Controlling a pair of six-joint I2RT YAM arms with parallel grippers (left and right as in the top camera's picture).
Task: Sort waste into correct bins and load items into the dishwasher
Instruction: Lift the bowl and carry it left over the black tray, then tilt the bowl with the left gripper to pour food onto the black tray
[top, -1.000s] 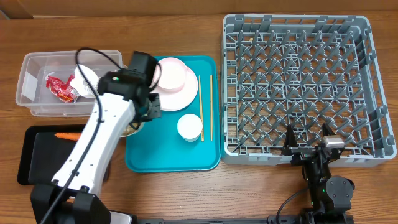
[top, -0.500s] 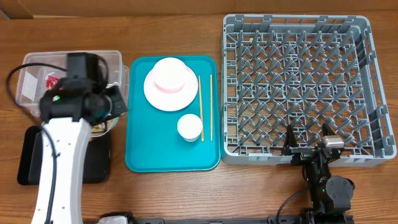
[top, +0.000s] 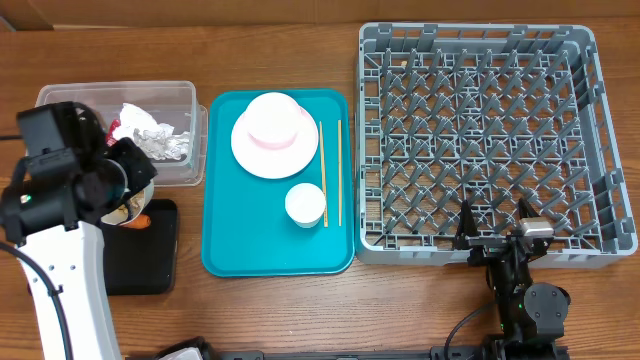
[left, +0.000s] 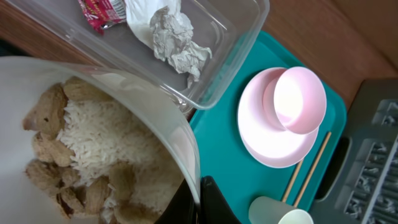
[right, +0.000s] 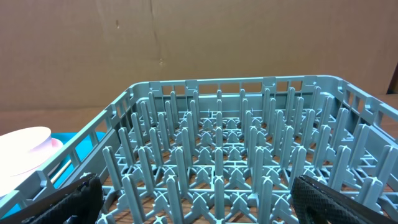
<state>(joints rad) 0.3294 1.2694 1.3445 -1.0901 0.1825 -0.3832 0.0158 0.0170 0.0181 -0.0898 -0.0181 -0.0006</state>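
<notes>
My left gripper (left: 200, 196) is shut on the rim of a whitish bowl (left: 93, 124) holding rice and beige food scraps (left: 50, 155). In the overhead view that bowl (top: 133, 203) hangs just in front of the clear tub (top: 192, 100), above the far end of the black tray (top: 140, 265). The tub holds a red wrapper (left: 99, 7) and crumpled paper (left: 169, 31). A pink plate (top: 250, 160) carrying a second bowl (top: 273, 120), a white cup (top: 305, 204) and chopsticks (top: 339, 170) lie on the teal tray (top: 260, 250). My right gripper (right: 205, 199) stands open at the near wall of the grey dish rack (top: 480, 130).
A bit of orange carrot (top: 147, 222) shows at the black tray's far edge under the bowl. The rack's upright pegs (right: 217, 143) fill the right wrist view. A brown cardboard wall stands behind the rack.
My left arm has swung left with the bowl, from the teal tray's edge to in front of the clear tub, over the black tray. The right arm has not moved.
</notes>
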